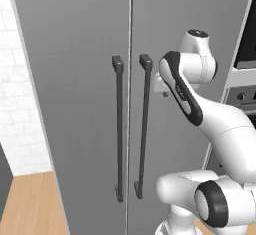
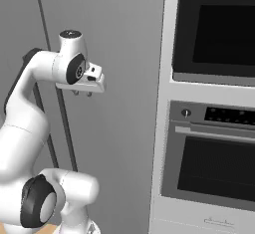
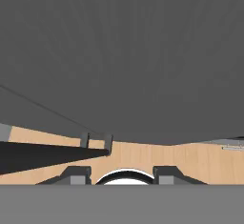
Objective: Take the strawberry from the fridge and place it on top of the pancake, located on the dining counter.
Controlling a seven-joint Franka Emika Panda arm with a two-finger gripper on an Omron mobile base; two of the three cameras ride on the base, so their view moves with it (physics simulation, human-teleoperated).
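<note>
Left base view: the fridge (image 1: 80, 104) stood shut, both matte grey doors closed along a thin centre seam. Two long dark bar handles (image 1: 119, 129) hung side by side on either side of that seam, running from upper door height down toward the floor. The white arm rose from the lower right and bent toward the right-hand door, with its wrist near the top of the right handle. The gripper itself was mostly hidden behind the forearm; only a small pale part of the hand showed close against the door. White tiled wall (image 1: 20, 94) lay left of the fridge, with light wood floor (image 1: 30, 204) below it.

Right base view: the arm came up from the lower left and the hand reached out level in front of the right fridge door. The gripper (image 2: 82, 93) pointed downward, its two short fingertips just showing under the white hand, close together with a small gap and nothing between them. It hung just beside the door face, right of the dark handle; whether it touched the door I could not tell. To the right stood a black-glass wall oven (image 2: 214, 158) in a pale frame, with a second dark glass panel above it.

Hand view: grey door surface filled the upper part, with wood floor below. The lower ends of the handles appeared at left centre. The two dark fingertips (image 3: 76, 174) sat apart at the bottom edge, empty.

The doors being closed, the strawberry was hidden from sight.
</note>
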